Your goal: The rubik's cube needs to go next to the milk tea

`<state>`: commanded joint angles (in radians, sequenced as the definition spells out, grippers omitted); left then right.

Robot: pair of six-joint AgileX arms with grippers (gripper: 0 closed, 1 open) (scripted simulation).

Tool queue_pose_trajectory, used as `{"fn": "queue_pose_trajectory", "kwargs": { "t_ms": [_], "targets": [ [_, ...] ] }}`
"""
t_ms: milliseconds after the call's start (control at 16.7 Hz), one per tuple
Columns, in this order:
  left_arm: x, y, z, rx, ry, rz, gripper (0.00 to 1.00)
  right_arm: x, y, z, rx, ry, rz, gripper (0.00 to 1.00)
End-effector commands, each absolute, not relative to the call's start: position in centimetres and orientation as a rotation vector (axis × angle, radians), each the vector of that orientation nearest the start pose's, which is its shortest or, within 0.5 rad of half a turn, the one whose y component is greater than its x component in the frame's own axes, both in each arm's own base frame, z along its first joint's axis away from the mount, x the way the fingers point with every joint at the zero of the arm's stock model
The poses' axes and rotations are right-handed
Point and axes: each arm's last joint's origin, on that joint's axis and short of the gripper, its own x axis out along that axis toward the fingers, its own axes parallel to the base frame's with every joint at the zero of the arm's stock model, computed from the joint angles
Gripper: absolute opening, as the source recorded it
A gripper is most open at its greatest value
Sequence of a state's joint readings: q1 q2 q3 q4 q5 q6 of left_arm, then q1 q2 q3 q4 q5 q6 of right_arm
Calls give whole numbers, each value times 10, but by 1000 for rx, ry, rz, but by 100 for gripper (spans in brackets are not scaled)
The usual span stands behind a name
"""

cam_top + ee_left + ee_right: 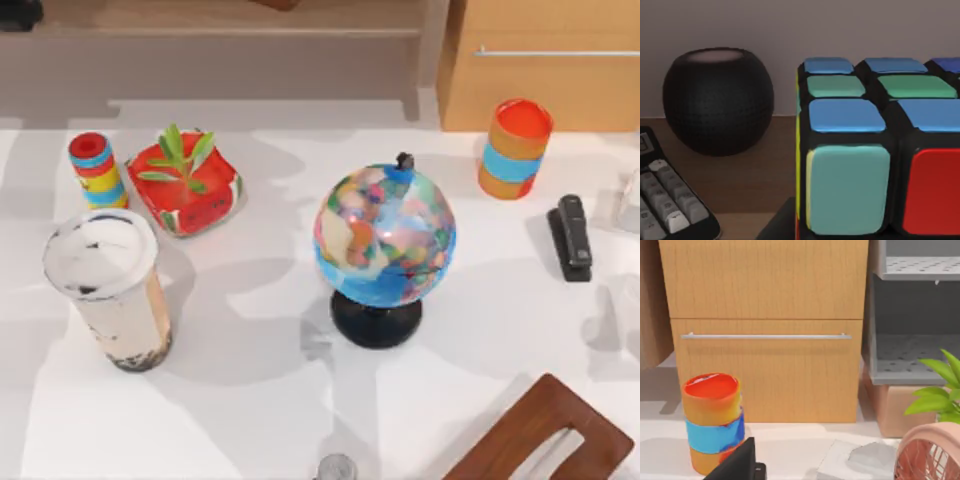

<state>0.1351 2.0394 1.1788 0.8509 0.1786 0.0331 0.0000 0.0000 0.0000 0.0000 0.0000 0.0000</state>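
— Jaws first: what state are they in?
— Cannot tell for either arm.
— Where is the rubik's cube (880, 150)?
— Right of the left wrist frame, up close, beside a black round speaker (717, 100).
— And the milk tea (108, 290)?
— Left side of the top view, upright on the bench (260, 400), left of the globe (383, 250).

White table (260, 400) with soft grey shadows across it, and a brown wooden cutting board (545, 435) poking in at the near right corner. Behind the table there's a light wood cabinet (765, 330) with a thin metal drawer handle (765, 336), next to a grey shelf unit (915, 340) with perforated shelves.
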Motion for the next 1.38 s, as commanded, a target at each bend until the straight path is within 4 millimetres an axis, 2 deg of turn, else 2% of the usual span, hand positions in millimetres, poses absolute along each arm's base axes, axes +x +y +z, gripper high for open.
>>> {"fn": "queue_pose_trajectory", "kwargs": {
  "t_ms": [240,420,660,840,1200,1380],
  "targets": [
    [444,63,227,44,66,-22,0,106,-1,160,0,0,0,100],
    [436,67,254,60,166,-17,0,106,-1,160,0,0,0,100],
    [416,69,270,60,396,-10,0,106,-1,160,0,0,0,100],
    [394,68,262,45,645,-6,0,106,-1,160,0,0,0,100],
    [341,60,220,11,1205,-9,0,106,-1,160,0,0,0,100],
    [318,55,203,4,1431,-15,0,106,-1,160,0,0,0,100]
  ]
}}
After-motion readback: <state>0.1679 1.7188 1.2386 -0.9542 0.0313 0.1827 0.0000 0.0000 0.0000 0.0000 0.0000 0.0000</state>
